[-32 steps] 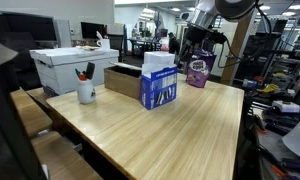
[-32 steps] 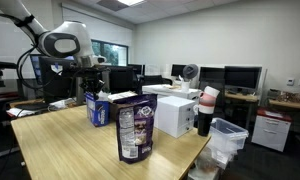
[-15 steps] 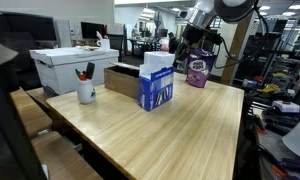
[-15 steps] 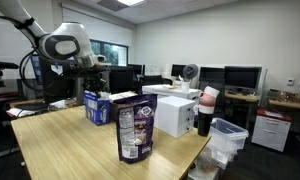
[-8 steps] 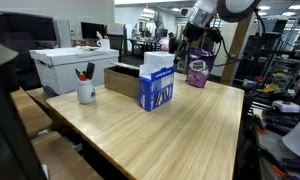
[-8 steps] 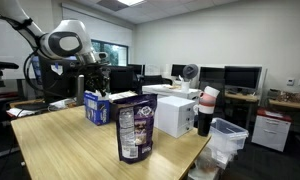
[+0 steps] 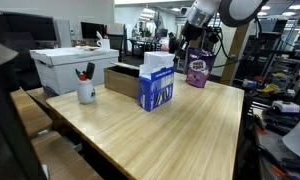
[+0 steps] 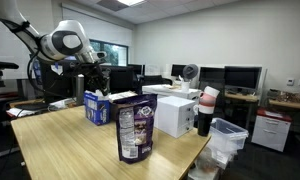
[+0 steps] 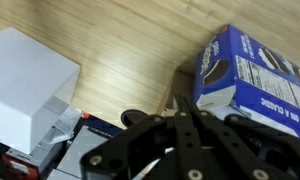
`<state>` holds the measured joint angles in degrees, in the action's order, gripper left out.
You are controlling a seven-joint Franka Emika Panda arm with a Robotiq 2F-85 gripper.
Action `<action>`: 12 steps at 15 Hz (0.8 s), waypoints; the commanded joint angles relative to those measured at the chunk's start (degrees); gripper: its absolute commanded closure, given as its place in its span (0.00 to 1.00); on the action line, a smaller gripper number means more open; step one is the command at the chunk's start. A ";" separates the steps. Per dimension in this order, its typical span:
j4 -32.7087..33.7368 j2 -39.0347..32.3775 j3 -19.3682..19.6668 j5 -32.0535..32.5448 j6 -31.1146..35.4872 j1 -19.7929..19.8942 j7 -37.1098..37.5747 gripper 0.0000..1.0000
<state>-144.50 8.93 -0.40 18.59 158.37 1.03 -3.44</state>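
My gripper (image 9: 178, 103) is shut, its two black fingers pressed together with nothing between them. It hangs high in the air above the far side of the wooden table (image 7: 180, 125). In an exterior view the gripper (image 7: 190, 42) is above and behind a purple bag (image 7: 197, 72) and a blue-and-white carton (image 7: 158, 85). Seen from the opposite side, the gripper (image 8: 90, 80) hovers just over the carton (image 8: 97, 107), with the purple bag (image 8: 135, 130) nearer the camera. Below the fingers the wrist view shows the carton (image 9: 250, 70) and a dark round object (image 9: 135, 118).
A white lidded box (image 7: 65, 65) (image 9: 25, 85), a cardboard box (image 7: 120, 78) and a white mug with pens (image 7: 86, 92) stand along one table side. A white bin (image 8: 228, 135) sits past the table's end. Desks and monitors fill the room behind.
The arm has risen a little, lifting the shut gripper higher above the carton. The carton on the table has moved slightly.
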 commanded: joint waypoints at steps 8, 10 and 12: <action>3.47 -5.01 -2.94 0.54 -0.51 -0.92 4.14 0.97; 4.07 -5.66 -2.86 -1.10 -0.69 -1.64 2.57 0.97; 5.24 -6.76 -2.80 -5.82 -2.61 -3.13 -0.89 0.97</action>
<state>-140.79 3.79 -3.13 18.24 158.22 -0.52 -0.18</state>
